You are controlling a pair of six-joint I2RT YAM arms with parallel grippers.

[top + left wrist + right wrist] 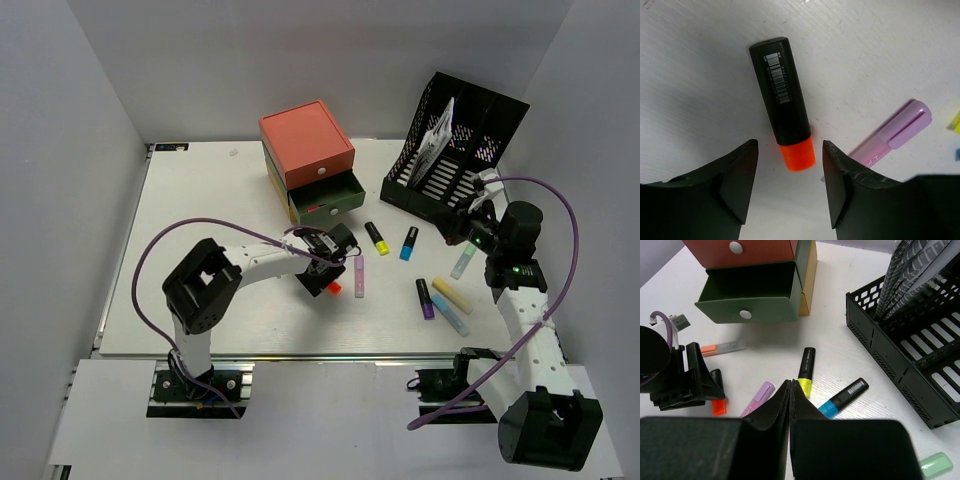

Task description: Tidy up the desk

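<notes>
1. Toward the near edge of the white counter (200, 210), on my right side, a pale yellow marker (451, 296) and a pale blue marker (452, 320) lie just beside each other. A purple-capped highlighter (425, 298) lies near them.
2. My left hand (790, 190) hangs low over the middle of the counter with its jaws apart, holding nothing. The orange-capped highlighter (785, 120) lies flat with its cap between my fingertips, touching neither.
3. Just to the right of it lies a lilac pen (890, 132), apart from that highlighter.
4. My right hand (790, 390) is pressed closed and empty, above the counter near a pale green marker (462, 262).
5. Beyond it, a yellow-capped highlighter (806, 371) and a blue-capped highlighter (844, 397) lie near each other without touching.
6. Farther back stands a small drawer unit (306, 160) with a red top, and its green drawer (750, 295) is pulled open.
7. At the far right, a black file rack (455, 150) stands on the counter with a striped folder upright inside.
</notes>
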